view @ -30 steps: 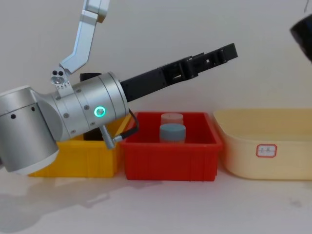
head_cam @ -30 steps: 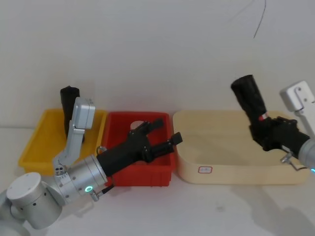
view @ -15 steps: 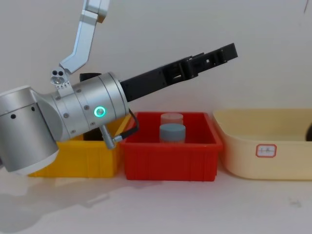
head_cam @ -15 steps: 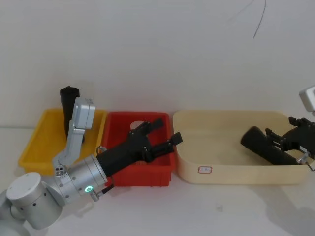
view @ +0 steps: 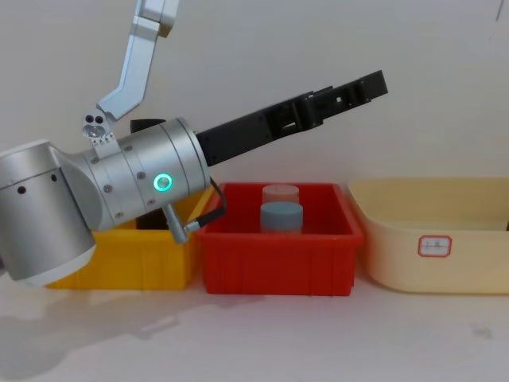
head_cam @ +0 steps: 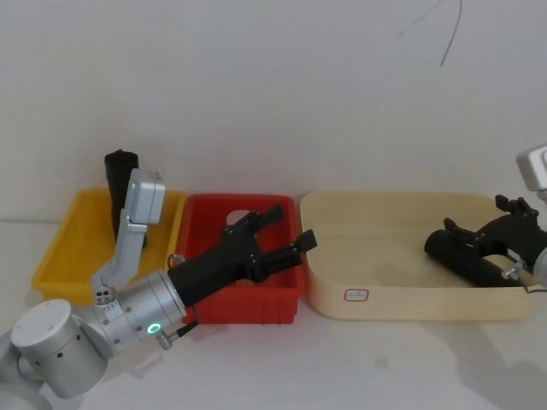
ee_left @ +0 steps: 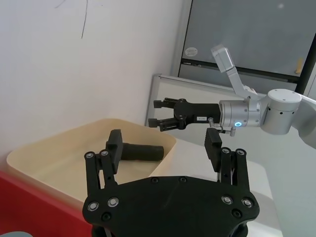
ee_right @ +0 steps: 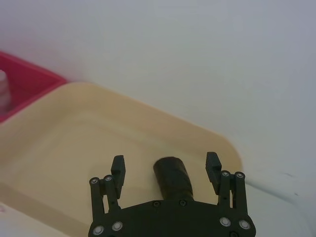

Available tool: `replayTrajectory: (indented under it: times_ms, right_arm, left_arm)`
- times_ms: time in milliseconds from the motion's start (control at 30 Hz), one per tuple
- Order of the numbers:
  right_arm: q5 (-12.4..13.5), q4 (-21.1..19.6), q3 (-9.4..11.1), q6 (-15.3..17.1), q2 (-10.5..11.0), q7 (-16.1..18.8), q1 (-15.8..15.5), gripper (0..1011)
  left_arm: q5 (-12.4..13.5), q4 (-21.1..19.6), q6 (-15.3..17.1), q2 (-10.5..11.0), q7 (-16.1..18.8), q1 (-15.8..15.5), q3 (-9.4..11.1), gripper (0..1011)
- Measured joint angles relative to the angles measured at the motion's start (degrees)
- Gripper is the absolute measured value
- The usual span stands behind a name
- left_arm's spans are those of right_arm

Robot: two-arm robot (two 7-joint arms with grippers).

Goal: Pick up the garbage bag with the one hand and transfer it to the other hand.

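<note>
Red-bordered label on cream tub, print illegible

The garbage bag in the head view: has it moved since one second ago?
Yes. The garbage bag went down: it was held high above the beige tub, and now it lies on its side inside it, near the right end.

the garbage bag is matt plastic, the beige bin smooth.
</note>
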Motion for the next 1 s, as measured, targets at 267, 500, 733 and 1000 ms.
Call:
replayTrajectory:
  times_ms: [267,500,733,1000]
  right_arm:
    - [1.5,-2.4,0.1,-0.7,-0.9,1.3,-1.1,1001]
    - [3.1,-5.1,-0.7,-0.9,-1.7,3.1,-2.3,1001]
    - [4.3,-6.5,-2.5,-1.3,-2.3,5.3,-2.5,1001]
    - [5.1,-6.2,-5.6,-2.0,-3.1,8.5,-0.7,1001]
  left_arm:
    - [0.3,-0.6,-0.5,0.4,1.1,0.2,-0.1,1000]
    - [1.7,-2.5,-1.8,1.7,4.2,1.2,-0.6,1000]
    - [3.1,-4.8,-2.8,3.2,8.1,2.6,-1.4,1000]
    - [4.9,-8.1,-3.6,5.4,13.8,5.2,-3.2,1000]
